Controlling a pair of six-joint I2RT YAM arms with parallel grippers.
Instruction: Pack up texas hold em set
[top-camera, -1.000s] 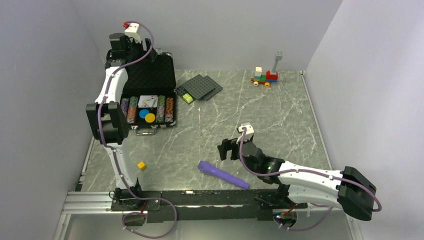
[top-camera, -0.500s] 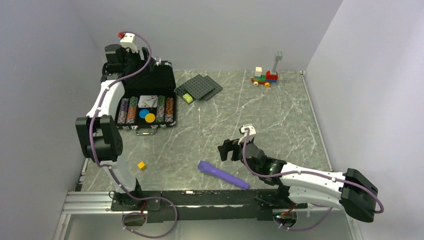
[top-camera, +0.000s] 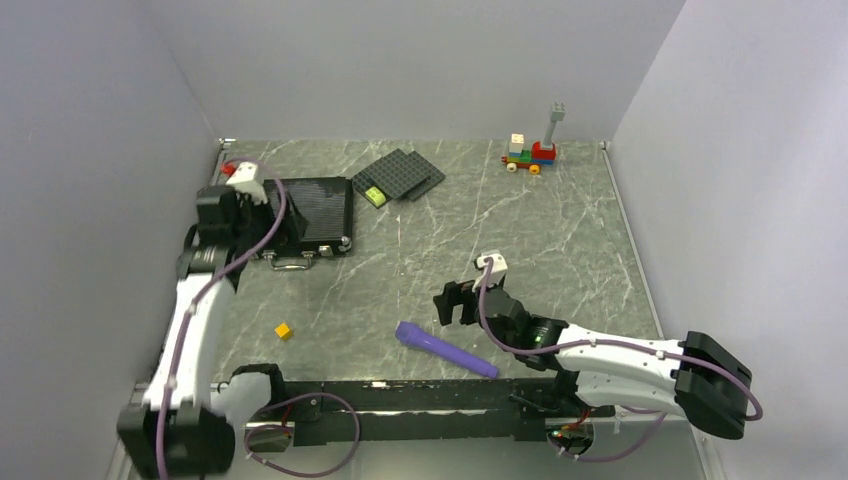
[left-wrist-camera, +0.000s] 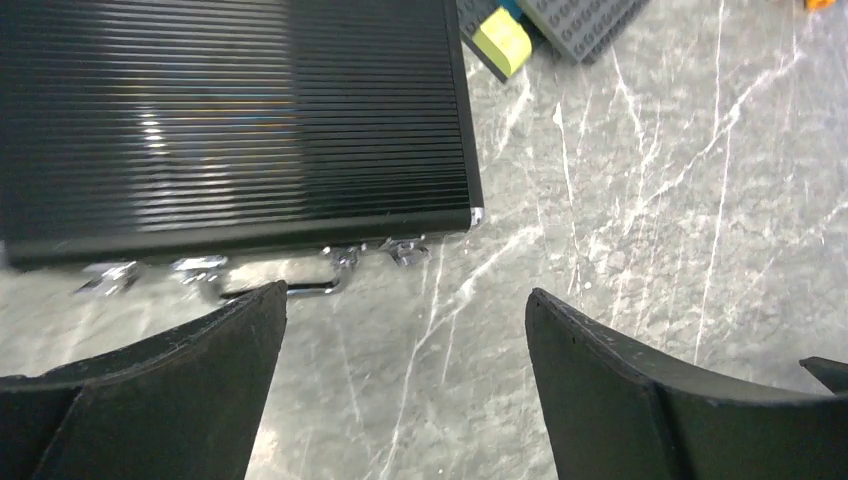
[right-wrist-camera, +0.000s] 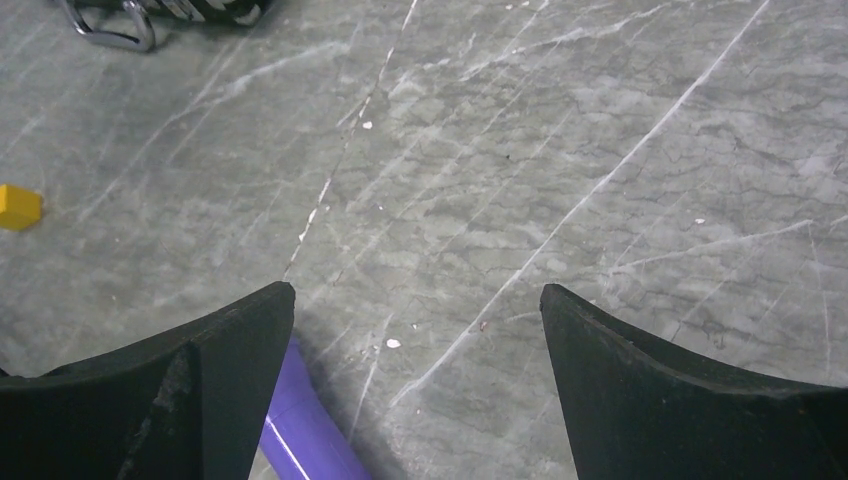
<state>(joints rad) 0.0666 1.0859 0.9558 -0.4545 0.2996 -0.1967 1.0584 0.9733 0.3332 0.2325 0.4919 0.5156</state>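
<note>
I see the black ribbed briefcase-style case (top-camera: 318, 205) lying flat with its lid down near the far left corner of the grey marbled counter (top-camera: 560, 230). Light glints off its glossy ridges. Its silver latches (left-wrist-camera: 405, 250) and metal handle (left-wrist-camera: 290, 288) face the near edge. My left fingers (left-wrist-camera: 620, 390) hover just beside that latch side, spread apart and empty. My right fingers (right-wrist-camera: 200, 380) are spread too, holding nothing, over mid-counter just beside a purple cylinder (top-camera: 445, 350).

The top camera looked down over the whole table (top-camera: 520, 240) from high behind its near edge. Each wrist camera faced downward, close: the left shared the case (top-camera: 320, 210), the right the purple cylinder (top-camera: 445, 350).
</note>
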